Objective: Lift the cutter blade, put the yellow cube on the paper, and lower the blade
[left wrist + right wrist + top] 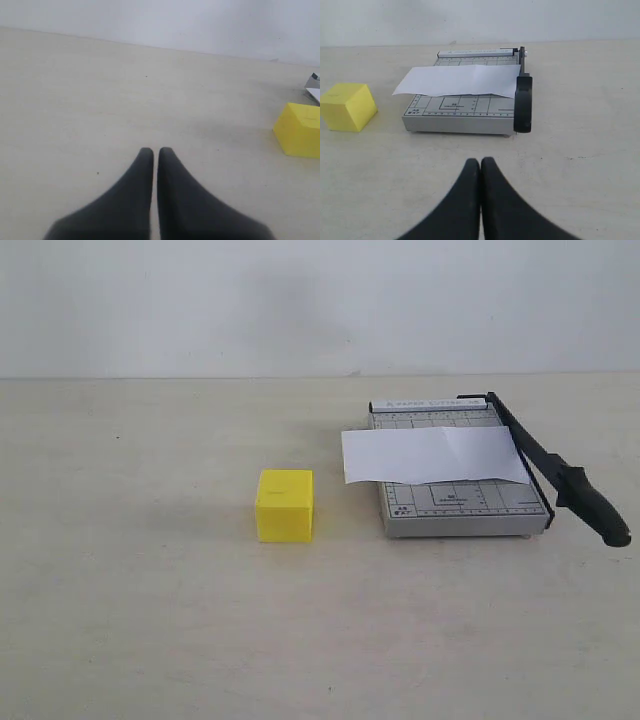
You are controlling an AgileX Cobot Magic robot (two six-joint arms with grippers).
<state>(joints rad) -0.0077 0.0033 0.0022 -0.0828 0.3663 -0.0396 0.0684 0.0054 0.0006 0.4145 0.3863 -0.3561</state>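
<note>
Neither arm shows in the exterior view, only in the wrist cams.

Left gripper (155, 152): fingers pressed together with a hairline slit between them, nothing held. It hangs low over bare table (150, 620), pointing along it. It's well apart from the cutter base (455, 510), of which only a corner shows.

Right gripper (480, 162): fingers together, empty, aimed at the base's front edge and stopped short of it, near the handle end.

Cutter blade (560, 475): partly raised, angled up from the base's right edge, with the thick handle sticking out past the front corner.

Paper (430, 453): flat across the base, creased. Its right edge is at the blade and its left end overhangs the base.

Yellow cube (285, 505): on the table left of the base, apart from it, not on the paper.
</note>
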